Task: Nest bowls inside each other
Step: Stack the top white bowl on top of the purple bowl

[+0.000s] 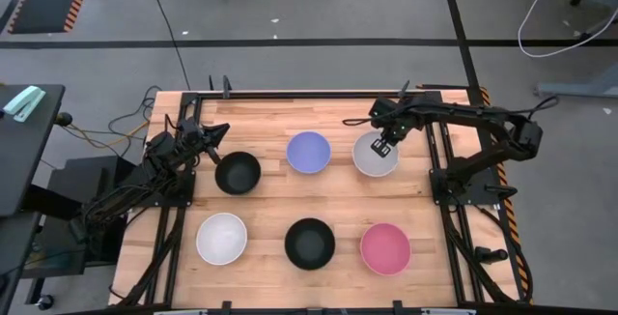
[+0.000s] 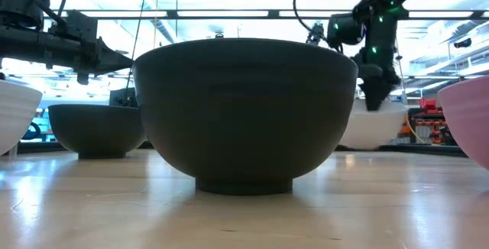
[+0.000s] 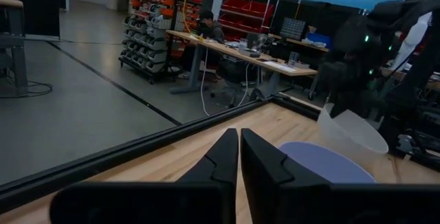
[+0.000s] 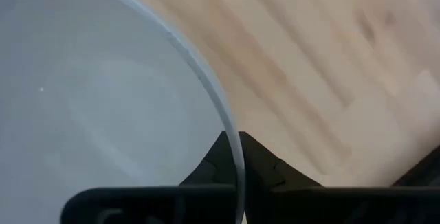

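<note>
Six small bowls are set in two rows on the wooden table [image 1: 270, 209]. The far row has a black bowl [image 1: 238, 173], a lavender-blue bowl [image 1: 309, 152] and a white bowl [image 1: 367, 157]. The near row has a white bowl [image 1: 222, 237], a black bowl [image 1: 310, 243] and a pink bowl [image 1: 385, 248]. My right gripper [image 1: 384, 148] is shut on the far white bowl's rim. My left gripper [image 1: 222, 133] is shut and empty, just beyond the far black bowl's left side, above the table. My right gripper pinches the far white bowl's rim [image 4: 232, 157] on its right side, one finger inside the bowl and one outside. The fingers come from above, pointing down. The bowl looks tilted in the left wrist view [image 3: 350, 131]; whether its base is off the table, I cannot tell.
The arm mounts and black rails run along the table's left [image 1: 159, 218] and right [image 1: 454, 218] edges. Bare wood lies between the two rows of bowls. In the low view the near black bowl [image 2: 244, 111] fills the middle of the picture.
</note>
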Available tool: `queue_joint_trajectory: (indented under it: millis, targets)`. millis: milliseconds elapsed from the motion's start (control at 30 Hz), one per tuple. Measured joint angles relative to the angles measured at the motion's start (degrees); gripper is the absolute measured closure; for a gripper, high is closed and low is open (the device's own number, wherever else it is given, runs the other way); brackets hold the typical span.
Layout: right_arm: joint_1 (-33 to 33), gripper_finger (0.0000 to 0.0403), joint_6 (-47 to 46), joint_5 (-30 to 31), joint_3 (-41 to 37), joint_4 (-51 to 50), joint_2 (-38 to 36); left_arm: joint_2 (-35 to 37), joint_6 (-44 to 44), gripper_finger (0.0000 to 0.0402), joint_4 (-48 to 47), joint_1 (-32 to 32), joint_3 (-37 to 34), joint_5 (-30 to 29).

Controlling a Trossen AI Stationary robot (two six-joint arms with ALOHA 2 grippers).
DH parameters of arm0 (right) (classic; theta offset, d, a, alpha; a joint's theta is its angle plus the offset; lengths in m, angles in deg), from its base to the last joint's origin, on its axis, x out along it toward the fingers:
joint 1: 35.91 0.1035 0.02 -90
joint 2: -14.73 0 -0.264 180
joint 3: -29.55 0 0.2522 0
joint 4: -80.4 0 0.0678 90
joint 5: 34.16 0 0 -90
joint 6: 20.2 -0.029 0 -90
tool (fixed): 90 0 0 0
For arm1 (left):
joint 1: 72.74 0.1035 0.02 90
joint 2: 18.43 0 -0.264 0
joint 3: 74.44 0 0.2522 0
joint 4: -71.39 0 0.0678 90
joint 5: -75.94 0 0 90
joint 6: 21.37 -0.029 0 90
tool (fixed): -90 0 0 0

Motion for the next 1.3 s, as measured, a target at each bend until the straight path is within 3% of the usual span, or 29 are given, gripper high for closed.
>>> queue_joint_trajectory:
  millis: [533,1067,1300]
  targets:
    - [5.8,0.0401,0.0,-0.9,26.3,-4.9,6.1,0.0,0.0,0.0382,0.0,0.0,0.0,0.0]
    - [6.3,0.0401,0.9,-4.9,54.0,-15.5,30.4,0.0,-0.1,0.0377,0.0,0.0,0.0,0.0]
    - [7.7,0.0401,1.6,-7.7,59.4,-16.7,37.2,0.0,-0.2,0.0383,0.0,0.0,0.0,0.0]
